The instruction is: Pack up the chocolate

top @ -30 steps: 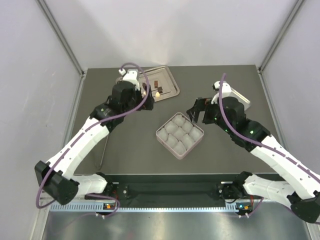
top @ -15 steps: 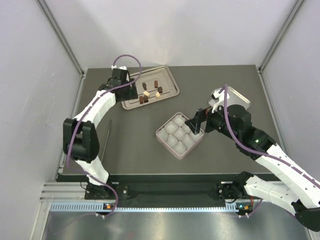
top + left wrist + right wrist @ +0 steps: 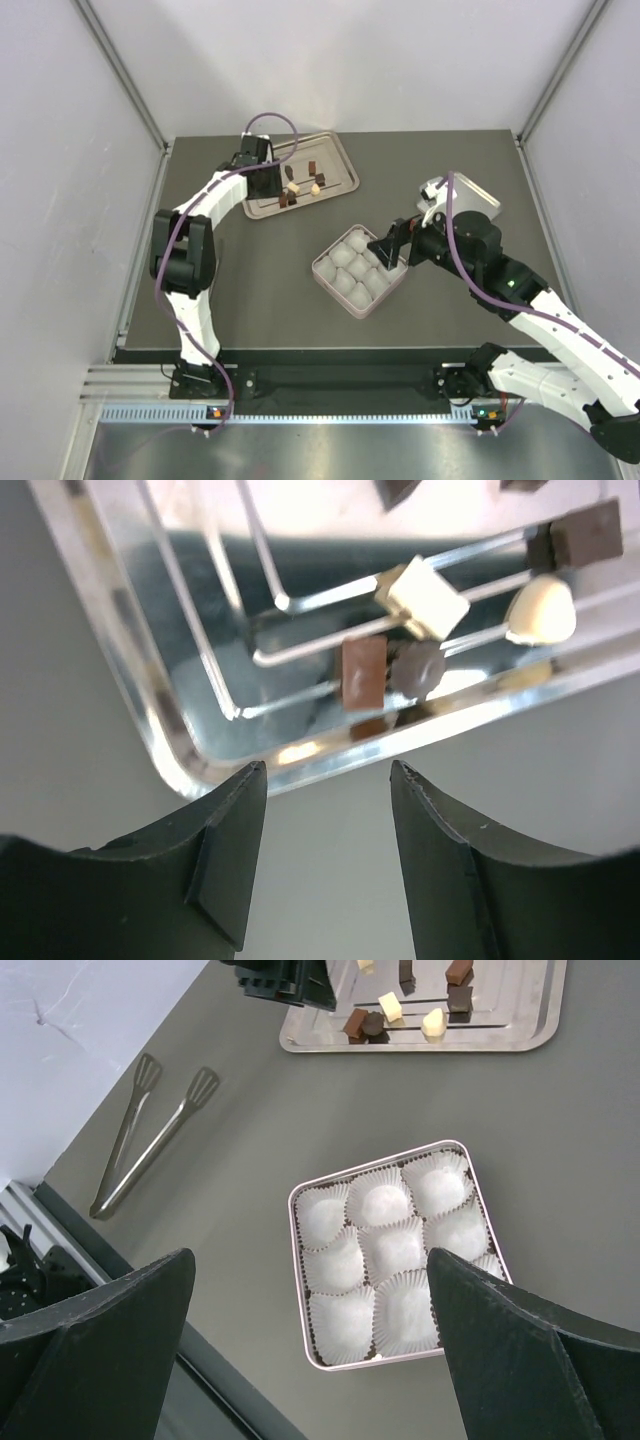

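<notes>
Several small chocolate pieces, dark brown and cream-white, lie on the silver tray [image 3: 338, 160] at the back left. In the left wrist view I see a brown block [image 3: 363, 672], a dark round piece [image 3: 418, 667], a cream block [image 3: 427, 598] and a cream rounded piece [image 3: 540, 613] near the tray's corner. My left gripper [image 3: 268, 186] [image 3: 328, 775] is open and empty, just outside that tray edge. The pink box [image 3: 322, 268] [image 3: 297, 1260] holds empty white paper cups. My right gripper [image 3: 390, 248] [image 3: 310, 1260] is wide open and empty, above the box's right side.
Metal tongs [image 3: 210, 285] [image 3: 150, 1130] lie on the table left of the box. A second silver tray [image 3: 482, 198] sits at the right, partly hidden by my right arm. The enclosure's walls close in on both sides and the back.
My left arm has folded into a different posture, with its gripper still at the tray's near left part. My right gripper has shifted slightly sideways above the box's right side.
</notes>
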Robot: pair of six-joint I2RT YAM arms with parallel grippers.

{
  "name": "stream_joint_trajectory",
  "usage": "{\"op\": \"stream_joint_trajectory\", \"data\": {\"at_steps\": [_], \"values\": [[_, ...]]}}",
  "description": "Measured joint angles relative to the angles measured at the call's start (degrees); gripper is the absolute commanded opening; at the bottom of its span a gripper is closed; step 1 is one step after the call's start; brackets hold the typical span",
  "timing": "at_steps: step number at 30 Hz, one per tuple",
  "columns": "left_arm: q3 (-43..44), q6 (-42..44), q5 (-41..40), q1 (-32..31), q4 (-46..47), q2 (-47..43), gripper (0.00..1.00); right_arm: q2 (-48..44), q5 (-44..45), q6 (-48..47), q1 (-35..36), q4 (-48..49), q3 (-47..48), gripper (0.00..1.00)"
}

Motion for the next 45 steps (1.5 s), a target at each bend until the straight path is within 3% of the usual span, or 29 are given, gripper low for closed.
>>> {"op": "stream_joint_trajectory", "data": {"at_steps": [10, 23, 27, 33, 38, 40, 45], "values": [[3.8, 0.0, 0.6, 0.0, 2.3, 7.5, 0.52, 0.0, 0.4, -0.8, 0.0, 0.2, 0.0, 1.0], [3.8, 0.7, 0.1, 0.0, 1.8, 8.1, 0.54, 0.2, 1.1, -1.9, 0.0, 0.2, 0.0, 0.99], [1.6, 0.0, -3.3, 0.0, -2.6, 1.3, 0.59, 0.2, 1.3, -1.9, 0.0, 0.2, -0.1, 1.0], [-8.4, -1.0, -12.6, 0.7, -11.7, -21.4, 0.68, 0.1, 1.2, -1.7, 0.0, 0.5, -1.3, 1.0], [-18.5, -3.5, -15.3, 5.0, -17.0, -33.6, 0.91, -0.2, 0.7, -0.9, 0.0, 0.4, -2.7, 1.0], [-23.0, -4.7, -15.6, 7.0, -19.7, -35.8, 0.91, -0.3, 0.4, -0.3, 0.0, 0.5, -2.7, 1.0], [-30.3, -5.6, -13.3, 8.4, -22.2, -36.4, 0.78, -1.7, -0.4, 0.6, 0.0, 0.5, -3.0, 1.0]]}}
